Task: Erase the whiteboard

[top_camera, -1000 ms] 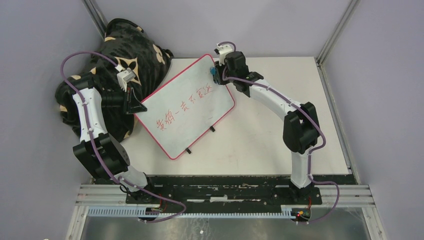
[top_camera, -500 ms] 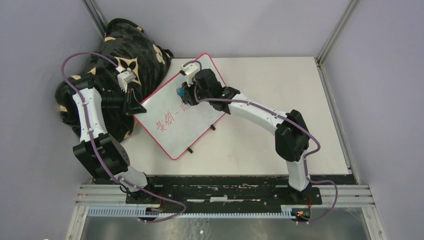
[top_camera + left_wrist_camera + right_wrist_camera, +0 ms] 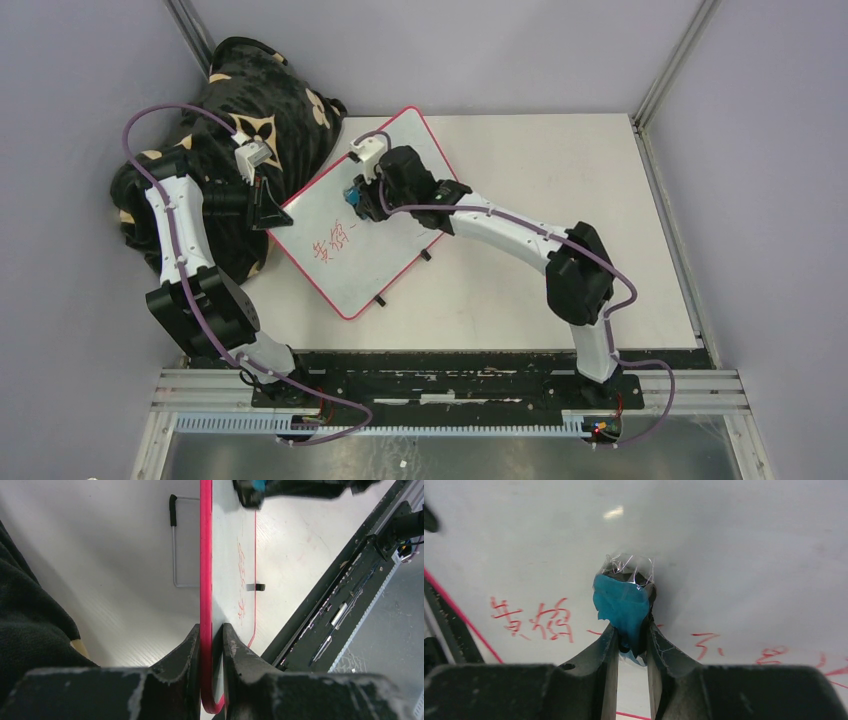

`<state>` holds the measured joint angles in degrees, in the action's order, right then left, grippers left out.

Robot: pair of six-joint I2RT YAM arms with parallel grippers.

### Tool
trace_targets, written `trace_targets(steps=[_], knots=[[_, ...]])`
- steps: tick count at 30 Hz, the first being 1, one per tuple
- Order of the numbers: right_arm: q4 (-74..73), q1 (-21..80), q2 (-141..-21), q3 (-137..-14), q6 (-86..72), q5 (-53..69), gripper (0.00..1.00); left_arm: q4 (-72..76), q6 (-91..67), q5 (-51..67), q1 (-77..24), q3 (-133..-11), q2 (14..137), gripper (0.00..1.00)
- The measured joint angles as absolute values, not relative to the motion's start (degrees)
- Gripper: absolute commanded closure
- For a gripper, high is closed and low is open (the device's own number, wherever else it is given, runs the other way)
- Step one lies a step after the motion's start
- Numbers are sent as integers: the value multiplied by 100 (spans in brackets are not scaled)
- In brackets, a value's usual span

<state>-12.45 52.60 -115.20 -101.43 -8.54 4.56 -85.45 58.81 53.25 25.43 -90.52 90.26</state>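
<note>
Your left gripper [image 3: 211,630] is clenched on the whiteboard's [image 3: 355,275] left rim. The board sits askew on the left half of the table [image 3: 540,150]. Your right gripper [image 3: 631,630] grasps the blue eraser [image 3: 620,604], pressed to the board amid red writing [image 3: 333,243]. Bare table opens to the right. A dark cloth [image 3: 270,100] crowds the far-left edge.

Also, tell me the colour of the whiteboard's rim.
Red-pink; the whiteboard's rim shows best in the left wrist view.
</note>
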Motion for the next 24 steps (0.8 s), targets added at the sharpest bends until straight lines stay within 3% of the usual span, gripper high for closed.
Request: trace_targets(steps=[24], knots=[[-998,3398,-11299,-9299,-746,10,99,-8538,5878,5393,2532,-8971,8976,97]])
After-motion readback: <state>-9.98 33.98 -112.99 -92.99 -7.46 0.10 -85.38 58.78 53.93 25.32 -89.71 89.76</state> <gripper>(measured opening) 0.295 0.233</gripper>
